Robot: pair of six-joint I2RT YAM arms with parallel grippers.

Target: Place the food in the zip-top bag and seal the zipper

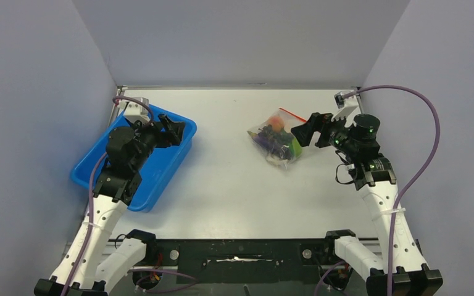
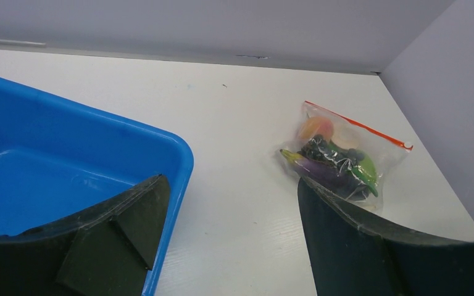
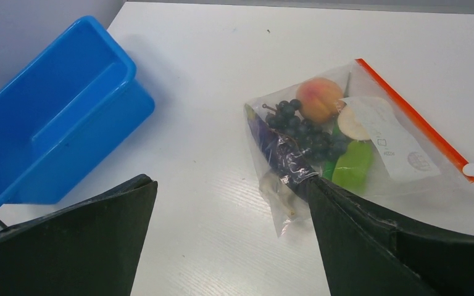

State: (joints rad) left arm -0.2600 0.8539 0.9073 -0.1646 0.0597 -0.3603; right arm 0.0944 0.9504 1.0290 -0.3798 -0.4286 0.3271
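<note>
The small clear crinkly zip-top bag (image 1: 278,143) lies flat on the white desk (image 1: 234,185), well apart from the blue plastic tray (image 1: 163,169), on the side of my right arm. The food is inside it: an orange-red round fruit (image 3: 318,98), a dark purple grape bunch (image 3: 305,132), a pale disc (image 3: 352,123) and a lime-green piece (image 3: 353,166). I see no food left in the part of the tray that is visible.

The thin red zipper strip (image 3: 416,117) runs straight along the bag edge farthest from the tray, with a small white tab (image 3: 471,169) at one end. I cannot tell if the mouth is closed along its whole length.

My right gripper (image 1: 304,131) is high above the desk, off to the side of the bag, on the side away from the tray. Its fingers are spread wide and pinch nothing. My left gripper (image 1: 171,131) hangs above the tray, also spread and empty.

So I judge that the filling is done and only the sealing, or the checking of it, is left. To do it well, I should bring the right fingers across the red strip at one end, press them together on the strip only, and slide along to the other end. The bag looks light and will probably slip, so the left gripper should come from the tray and hold the corner nearest to the tray. The fruit lies close under the strip; I must not squeeze it.
</note>
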